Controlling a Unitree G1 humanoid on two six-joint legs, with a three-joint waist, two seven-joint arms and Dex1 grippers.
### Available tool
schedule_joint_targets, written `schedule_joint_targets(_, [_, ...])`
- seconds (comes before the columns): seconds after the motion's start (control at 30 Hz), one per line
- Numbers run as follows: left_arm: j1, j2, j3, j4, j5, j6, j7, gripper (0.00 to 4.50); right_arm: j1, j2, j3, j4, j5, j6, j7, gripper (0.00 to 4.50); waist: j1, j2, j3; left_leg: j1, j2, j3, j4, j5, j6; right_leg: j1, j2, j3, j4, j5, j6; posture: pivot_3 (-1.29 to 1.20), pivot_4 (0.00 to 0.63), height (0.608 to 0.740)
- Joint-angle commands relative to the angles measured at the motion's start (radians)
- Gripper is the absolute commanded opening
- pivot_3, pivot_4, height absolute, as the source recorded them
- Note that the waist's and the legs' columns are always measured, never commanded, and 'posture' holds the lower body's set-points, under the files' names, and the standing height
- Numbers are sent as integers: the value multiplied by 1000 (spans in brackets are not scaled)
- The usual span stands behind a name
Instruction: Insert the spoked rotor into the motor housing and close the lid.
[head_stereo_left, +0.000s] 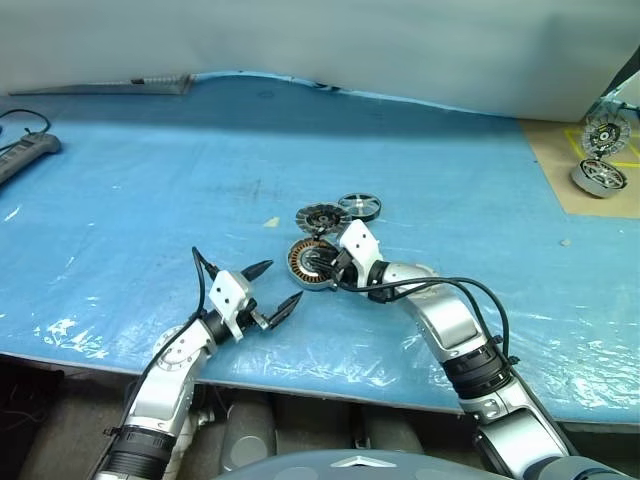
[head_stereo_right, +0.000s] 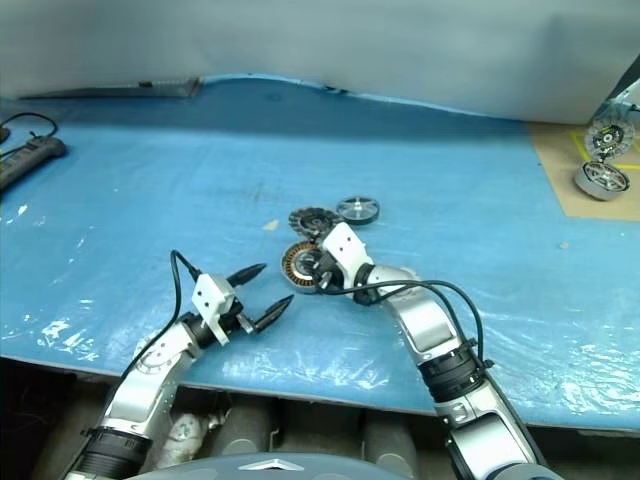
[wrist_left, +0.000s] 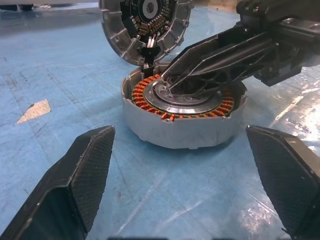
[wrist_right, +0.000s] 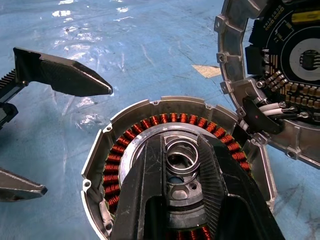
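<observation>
Right gripper (wrist_right: 182, 165) over motor housing (wrist_right: 125, 120), lid (wrist_right: 235, 75) beside.

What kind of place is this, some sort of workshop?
Probably a test bench for motor assembly, not a finished factory. A table under a blue plastic sheet holds a housing with copper windings, its lid and a rotor; a power strip lies at the edge.
</observation>
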Motion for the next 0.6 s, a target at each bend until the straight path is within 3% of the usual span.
schedule_joint_targets(0.03, [7,-1,-5,-50,-5,-14,4,4500,16,-6,-8,-29,8,13,12,1532,0,0,0,0,0,0,0,0,0,0,0,0,0,0,0,0,150,740])
schedule_joint_targets(0.27, [23,2,-7,-65,-2,-13,8,4500,31,0,-38,-115,65,85,23,3875,0,0,0,0,0,0,0,0,0,0,0,0,0,0,0,0,150,740])
schedule_joint_targets(0.4, [28,3,-8,-71,-2,-10,9,4500,32,-7,-83,-176,102,142,7,3875,1,-1,0,0,0,0,0,0,0,0,0,0,0,0,0,0,150,740])
schedule_joint_targets(0.6, [29,6,-8,-70,-4,-13,4,4500,27,-19,-74,-204,64,162,-32,1816,0,-1,0,0,0,0,0,0,0,0,0,0,0,0,0,0,150,740])
